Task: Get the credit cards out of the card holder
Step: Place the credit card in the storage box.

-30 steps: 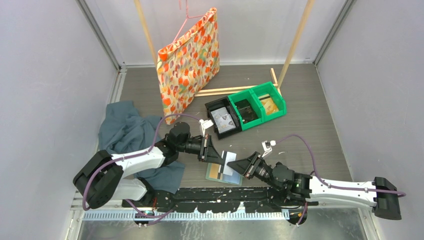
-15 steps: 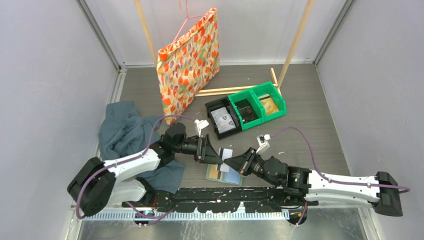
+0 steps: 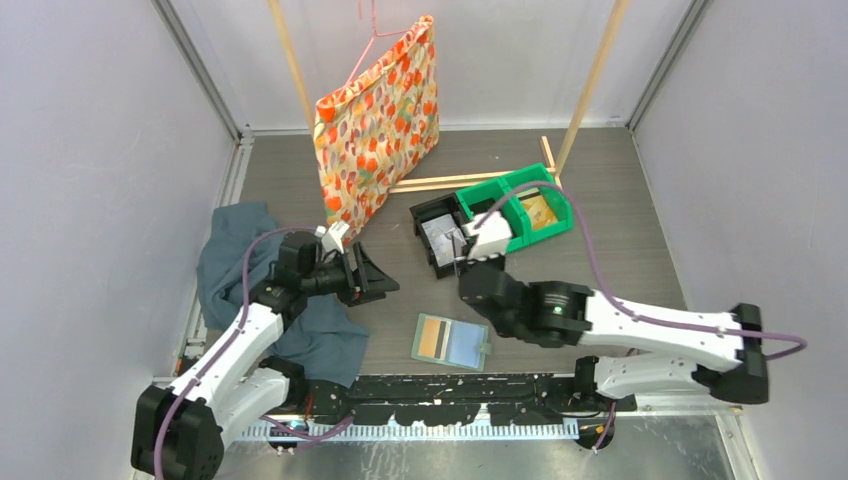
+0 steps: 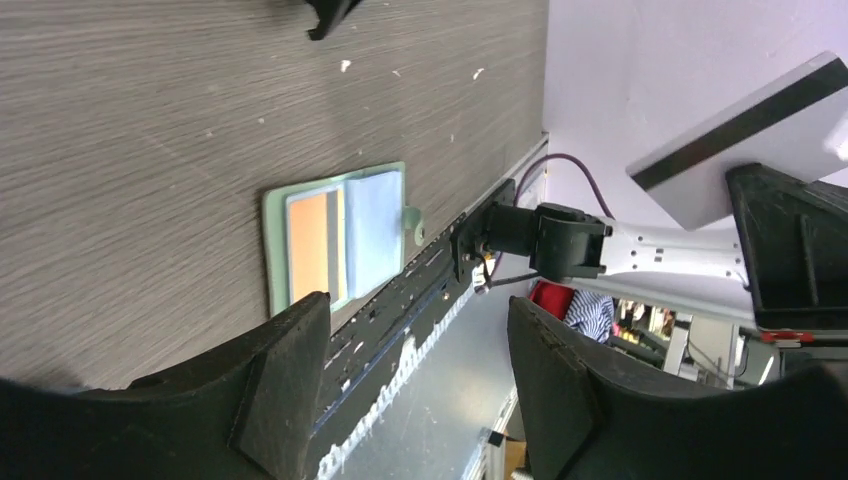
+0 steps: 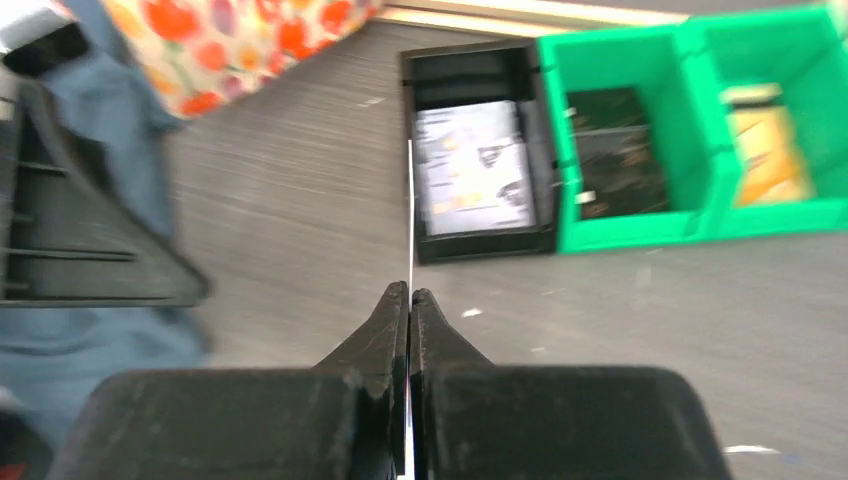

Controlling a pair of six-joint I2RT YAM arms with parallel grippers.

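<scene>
The card holder (image 3: 452,342) lies open and flat near the table's front edge, sage-green with a pale blue panel and an orange card (image 3: 433,338) in its left pocket. The left wrist view also shows the card holder (image 4: 335,245). My right gripper (image 5: 410,295) is shut on a white credit card (image 4: 745,130) with a black stripe, seen edge-on as a thin line (image 5: 410,215) over the edge of the black bin (image 5: 415,150). From above, the right gripper (image 3: 470,268) sits beside that bin. My left gripper (image 3: 385,280) stands open and empty, left of the card holder, over the teal cloth's edge.
The black bin (image 3: 428,212) holds a printed card (image 5: 470,170). Two green bins (image 3: 535,205) adjoin it on the right. A teal cloth (image 3: 250,270) is heaped at the left. A flowered bag (image 3: 378,120) hangs from a hanger at the back, between wooden poles.
The left gripper opened, let go of the white card and drew back left. The right gripper shut on the card and carried it up from the card holder toward the black bin.
</scene>
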